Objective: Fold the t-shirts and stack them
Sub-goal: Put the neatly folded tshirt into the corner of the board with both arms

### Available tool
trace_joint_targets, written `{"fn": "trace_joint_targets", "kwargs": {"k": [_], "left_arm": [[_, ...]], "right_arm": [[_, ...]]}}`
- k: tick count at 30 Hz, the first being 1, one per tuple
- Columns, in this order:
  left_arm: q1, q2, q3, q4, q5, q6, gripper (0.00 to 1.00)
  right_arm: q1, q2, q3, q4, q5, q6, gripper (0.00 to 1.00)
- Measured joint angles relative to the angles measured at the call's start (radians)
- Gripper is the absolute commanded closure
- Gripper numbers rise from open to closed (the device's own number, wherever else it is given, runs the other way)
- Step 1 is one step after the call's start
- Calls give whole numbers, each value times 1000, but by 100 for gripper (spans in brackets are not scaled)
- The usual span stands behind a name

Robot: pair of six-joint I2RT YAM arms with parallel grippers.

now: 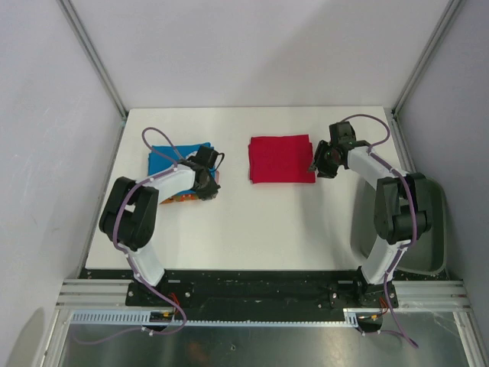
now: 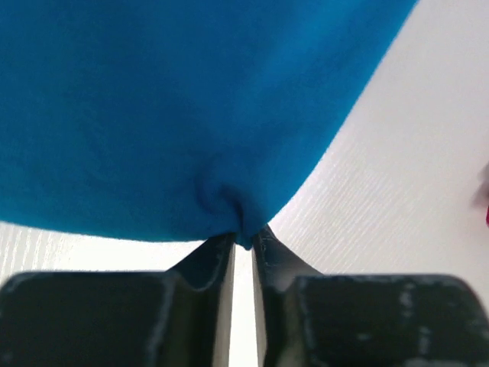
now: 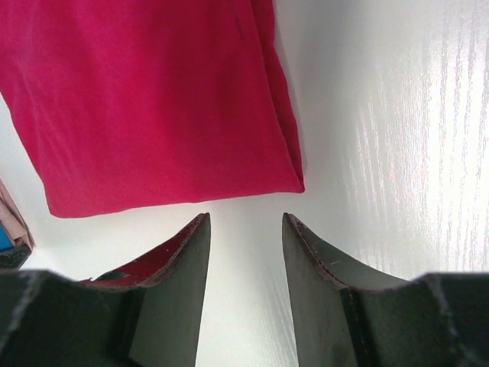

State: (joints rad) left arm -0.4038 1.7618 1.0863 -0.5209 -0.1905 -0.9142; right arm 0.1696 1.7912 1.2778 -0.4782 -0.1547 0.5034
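Observation:
A folded red t-shirt lies flat near the middle of the table; it also shows in the right wrist view. A folded blue t-shirt lies at the left on top of an orange one, whose edge peeks out below. My left gripper is shut on the blue shirt's edge, which puckers between the tips. My right gripper is open and empty just off the red shirt's right edge, its fingertips a short way from the cloth.
A dark grey bin stands off the table's right edge beside the right arm. White table with walls behind and at both sides. A sliver of the blue and orange stack shows at the right wrist view's left edge.

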Motion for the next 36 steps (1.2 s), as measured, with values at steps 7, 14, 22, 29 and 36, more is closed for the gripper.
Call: {"fn": "trace_joint_targets", "kwargs": {"k": [7,14,22,29,36], "left_arm": [[-26,-47,-7,30,112,116,51],[-84,-100,61,41,206,201,50],[-94,148,326,94,303,227,55],[-95,295,426,100,334,224,55],[-97,357,451,101,352,214,55]], "right_arm": [[3,36,-4,35,15,-5,53],[-3,80,-4,55,14,-8,57],[-3,117,-5,71,14,-8,65],[-2,126,-11,74,14,-8,67],[-2,128,-12,78,14,-8,68]]}}
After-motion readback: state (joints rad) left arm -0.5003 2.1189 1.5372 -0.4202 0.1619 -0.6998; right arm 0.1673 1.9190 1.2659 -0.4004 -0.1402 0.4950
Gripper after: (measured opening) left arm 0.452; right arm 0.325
